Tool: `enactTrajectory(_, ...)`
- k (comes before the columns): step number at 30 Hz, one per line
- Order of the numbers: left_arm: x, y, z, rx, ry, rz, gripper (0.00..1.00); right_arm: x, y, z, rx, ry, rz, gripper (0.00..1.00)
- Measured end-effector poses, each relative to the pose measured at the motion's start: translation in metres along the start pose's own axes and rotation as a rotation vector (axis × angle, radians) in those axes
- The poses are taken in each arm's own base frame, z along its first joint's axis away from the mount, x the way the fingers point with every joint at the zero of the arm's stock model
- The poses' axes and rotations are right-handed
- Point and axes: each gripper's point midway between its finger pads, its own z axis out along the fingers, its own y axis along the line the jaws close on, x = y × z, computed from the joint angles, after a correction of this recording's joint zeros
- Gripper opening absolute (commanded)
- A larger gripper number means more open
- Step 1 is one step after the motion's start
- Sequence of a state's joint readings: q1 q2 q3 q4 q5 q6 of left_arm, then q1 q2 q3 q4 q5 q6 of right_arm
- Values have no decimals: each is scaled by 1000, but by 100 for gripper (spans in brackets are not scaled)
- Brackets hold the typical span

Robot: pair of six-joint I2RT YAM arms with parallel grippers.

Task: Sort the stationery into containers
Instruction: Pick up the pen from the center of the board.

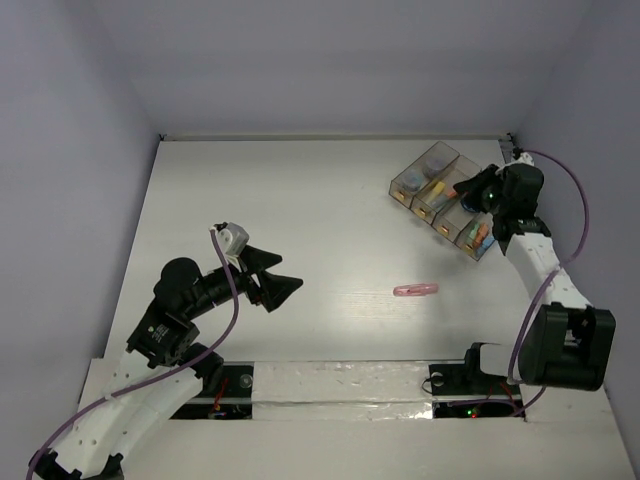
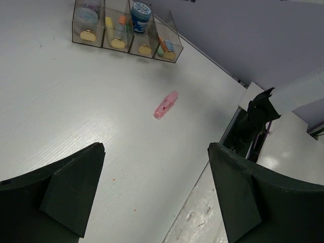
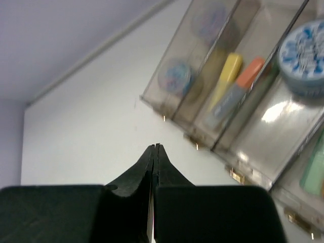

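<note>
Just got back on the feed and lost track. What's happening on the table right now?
Sorting is mostly done. The containers at the far right already hold sticks and rolls, including a blue roll. The right gripper is shut and empty, close to the containers. The left gripper is open, holds nothing and hangs over the table's left side. One pink stick lies loose on the table between the arms, not yet picked up.
</note>
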State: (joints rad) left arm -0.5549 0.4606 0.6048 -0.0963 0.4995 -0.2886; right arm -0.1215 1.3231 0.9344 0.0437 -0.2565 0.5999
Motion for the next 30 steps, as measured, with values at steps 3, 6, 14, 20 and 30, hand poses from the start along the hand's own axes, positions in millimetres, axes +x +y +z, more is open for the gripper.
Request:
enactTrajectory(3,-1,0,0,1,-3,2,81,31,4,-22,-18,93,-51,0)
enactTrajectory(6,-2,-2,-2,4,-11,6,81,78,14,-45,-35,243,-103,7)
enactTrajectory(14,-9,-8,-9,17,-49,26,81,187,16,-112,-69,556,-45,84)
enactTrajectory(20,-13,-11,-13,20,-68,35,81,218,-5,-145,29,655,79,97)
enactTrajectory(30,-13,-11,-13,20,-69,36,81,239,-42,-145,207,715,89,91)
